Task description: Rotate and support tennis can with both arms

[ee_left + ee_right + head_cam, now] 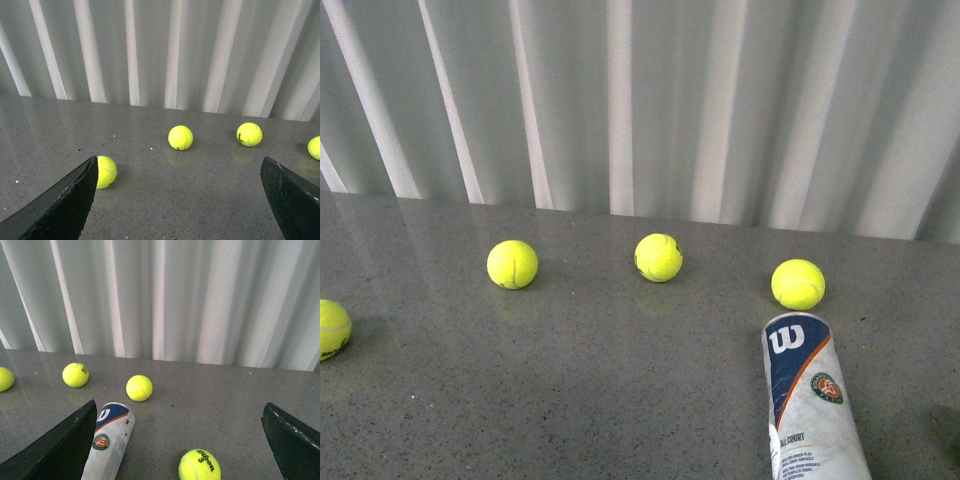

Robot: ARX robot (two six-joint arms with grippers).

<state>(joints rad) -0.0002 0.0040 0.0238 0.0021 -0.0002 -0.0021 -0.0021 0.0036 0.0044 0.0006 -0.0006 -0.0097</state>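
The tennis can (810,400) lies on its side on the grey table at the front right, its navy end with the white "W" pointing away from me. It also shows in the right wrist view (109,440), beside one black finger (60,447). My right gripper (177,440) is open and empty, hovering with the can just inside its spread. My left gripper (177,195) is open and empty over bare table, one finger (65,202) close to a yellow-green ball (105,171). Neither arm shows in the front view.
Several yellow-green tennis balls lie on the grey table (620,400): one at the left edge (332,328), three in a row (512,264) (658,257) (797,284). Another ball marked "3" (200,466) lies near the can. A white pleated curtain (640,100) closes the far side.
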